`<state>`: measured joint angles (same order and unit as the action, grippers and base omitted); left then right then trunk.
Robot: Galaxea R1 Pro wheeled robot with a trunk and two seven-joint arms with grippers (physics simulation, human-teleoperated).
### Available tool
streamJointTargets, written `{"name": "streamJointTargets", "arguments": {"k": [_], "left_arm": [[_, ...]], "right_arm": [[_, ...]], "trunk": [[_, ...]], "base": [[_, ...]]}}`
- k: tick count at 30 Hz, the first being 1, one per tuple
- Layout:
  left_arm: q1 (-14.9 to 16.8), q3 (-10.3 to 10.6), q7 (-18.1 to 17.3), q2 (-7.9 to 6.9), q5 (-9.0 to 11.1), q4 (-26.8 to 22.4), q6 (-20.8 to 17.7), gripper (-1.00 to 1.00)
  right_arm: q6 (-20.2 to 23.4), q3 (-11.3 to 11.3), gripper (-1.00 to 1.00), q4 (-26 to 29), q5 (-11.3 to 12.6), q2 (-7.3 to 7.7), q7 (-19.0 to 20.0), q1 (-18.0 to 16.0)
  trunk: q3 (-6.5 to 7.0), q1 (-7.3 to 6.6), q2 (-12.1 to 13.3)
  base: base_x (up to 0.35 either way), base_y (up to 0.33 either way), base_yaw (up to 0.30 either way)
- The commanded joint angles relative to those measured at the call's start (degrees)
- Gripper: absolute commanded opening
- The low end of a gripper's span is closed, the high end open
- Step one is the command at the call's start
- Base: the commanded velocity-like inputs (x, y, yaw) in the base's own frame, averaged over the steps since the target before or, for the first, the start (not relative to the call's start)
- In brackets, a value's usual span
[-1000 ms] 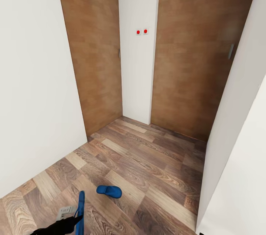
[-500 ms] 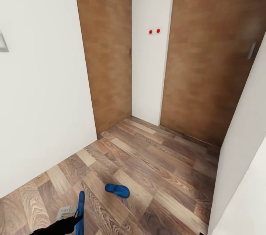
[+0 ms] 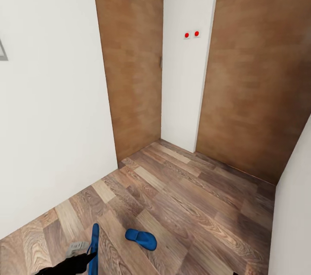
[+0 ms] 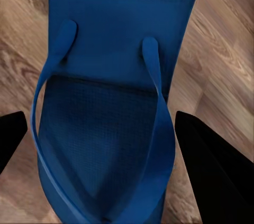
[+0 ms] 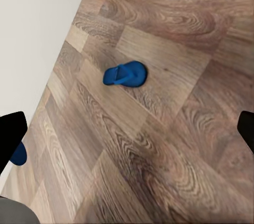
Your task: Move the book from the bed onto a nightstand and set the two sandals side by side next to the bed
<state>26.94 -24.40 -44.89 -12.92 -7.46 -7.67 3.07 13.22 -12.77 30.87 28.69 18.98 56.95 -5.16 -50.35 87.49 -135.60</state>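
Two brown wood doors point(image 3: 129, 59) stand ahead, a white wall strip point(image 3: 183, 93) between them carrying two red buttons point(image 3: 191, 34). Plank floor point(image 3: 190, 206) lies below.

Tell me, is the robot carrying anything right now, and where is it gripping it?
Yes. The left gripper holds one blue sandal across its sides, near the straps. The right gripper is open and empty; the other sandal lies on the floor.

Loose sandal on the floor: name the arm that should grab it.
Right. The right gripper is open and empty above the floor sandal; the left gripper already grips the other sandal.
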Motion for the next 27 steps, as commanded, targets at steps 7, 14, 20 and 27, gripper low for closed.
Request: {"name": "streamJointTargets", "arguments": {"k": [7, 14, 20, 27], "left_arm": [[0.04, -0.47, -0.2, 0.0, -0.62, 0.02, 0.36, -1.0], [0.04, -0.47, -0.2, 0.02, -0.62, 0.02, 0.36, -1.0], [0.04, -0.47, -0.2, 0.02, -0.62, 0.02, 0.36, -1.0], [0.04, -0.43, -0.2, 0.06, -0.62, 0.02, 0.36, -1.0]], "right_arm": [[0.58, -0.06, 1.0, -0.02, 0.41, 0.0, 0.1, -0.03], [0.58, -0.06, 1.0, -0.02, 0.41, 0.0, 0.08, -0.03], [0.58, -0.06, 1.0, -0.02, 0.41, -0.01, 0.06, -0.03], [0.58, -0.06, 1.0, -0.02, 0.41, 0.0, 0.06, -0.03]], "trunk": [[-0.06, 0.01, -0.02], [-0.06, 0.01, -0.02], [-0.06, 0.01, -0.02], [-0.06, 0.01, -0.02]], "base": [[0.05, 0.0, 0.106], [0.003, 0.0, 0.268], [0.0, 0.0, 0.282], [0.077, -0.075, 0.272]]}}
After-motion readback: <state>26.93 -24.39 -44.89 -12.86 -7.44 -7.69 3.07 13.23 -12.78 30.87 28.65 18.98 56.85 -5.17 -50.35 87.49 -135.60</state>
